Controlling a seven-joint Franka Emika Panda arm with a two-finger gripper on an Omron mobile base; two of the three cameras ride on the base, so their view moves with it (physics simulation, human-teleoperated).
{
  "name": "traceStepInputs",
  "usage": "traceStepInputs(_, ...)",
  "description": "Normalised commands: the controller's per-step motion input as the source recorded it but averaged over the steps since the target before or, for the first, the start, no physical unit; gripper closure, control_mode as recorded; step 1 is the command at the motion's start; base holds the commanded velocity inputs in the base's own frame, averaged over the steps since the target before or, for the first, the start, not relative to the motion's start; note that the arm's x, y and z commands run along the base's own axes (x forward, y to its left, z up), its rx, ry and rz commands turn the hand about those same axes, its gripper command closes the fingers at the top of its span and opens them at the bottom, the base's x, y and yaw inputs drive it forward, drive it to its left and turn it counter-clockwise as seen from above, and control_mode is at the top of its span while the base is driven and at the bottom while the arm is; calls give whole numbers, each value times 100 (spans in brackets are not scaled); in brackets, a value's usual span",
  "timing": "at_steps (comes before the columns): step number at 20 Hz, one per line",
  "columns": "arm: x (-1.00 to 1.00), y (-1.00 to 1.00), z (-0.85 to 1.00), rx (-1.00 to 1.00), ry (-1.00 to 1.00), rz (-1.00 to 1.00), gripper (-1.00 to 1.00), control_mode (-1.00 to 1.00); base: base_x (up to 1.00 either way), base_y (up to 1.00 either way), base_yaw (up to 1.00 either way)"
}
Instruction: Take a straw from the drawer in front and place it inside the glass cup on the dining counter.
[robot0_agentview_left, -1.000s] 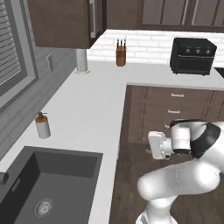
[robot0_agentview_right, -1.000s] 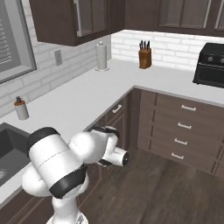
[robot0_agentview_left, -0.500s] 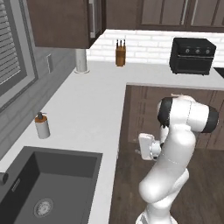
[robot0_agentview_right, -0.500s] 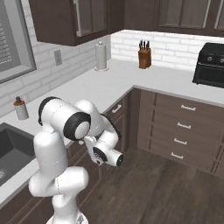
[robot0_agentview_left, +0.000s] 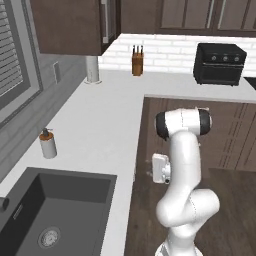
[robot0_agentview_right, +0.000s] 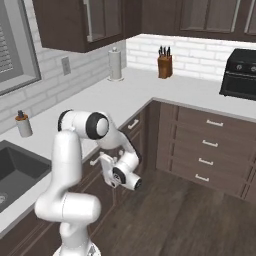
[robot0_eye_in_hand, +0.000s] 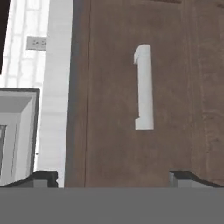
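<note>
Fingers first: my gripper is spread wide with nothing between the jaws, the two dark tips at the bottom corners of the hand view. Just ahead is the flat brown front of the drawer, still fully shut. Its white handle stands upright in the upper middle of the frame, a little right of centre between my tips. The handle is still apart from them.

A second ago my elbow was folded low and my hand hung out in front of the cabinets, facing sideways. Since then the elbow has risen. In the left base view my gripper has come in low, at the lower centre, just beside the cabinet face under the counter. In the right base view my gripper sits at the centre left, turned toward that same face. The base has not driven; the kitchen lies the same in both views.

I judge the reach for the handle is nearly finished and the pull not yet begun. The straw, I take it, lies inside the shut drawer. Next I must shift slightly right, close in and clamp across the handle. The cup comes much later.
</note>
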Motion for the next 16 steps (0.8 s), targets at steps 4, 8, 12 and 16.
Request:
traceStepInputs(4, 73, 27, -22, 7, 5, 0, -100, -100, 0, 0, 0)
traceStepInputs(8, 54, 40, -11, 1, 10, 0, -100, -100, 0, 0, 0)
traceStepInputs(12, 43, 48, -14, 0, 13, 0, -100, -100, 0, 0, 0)
traceStepInputs(16, 29, 45, -7, 0, 10, 0, -100, -100, 0, 0, 0)
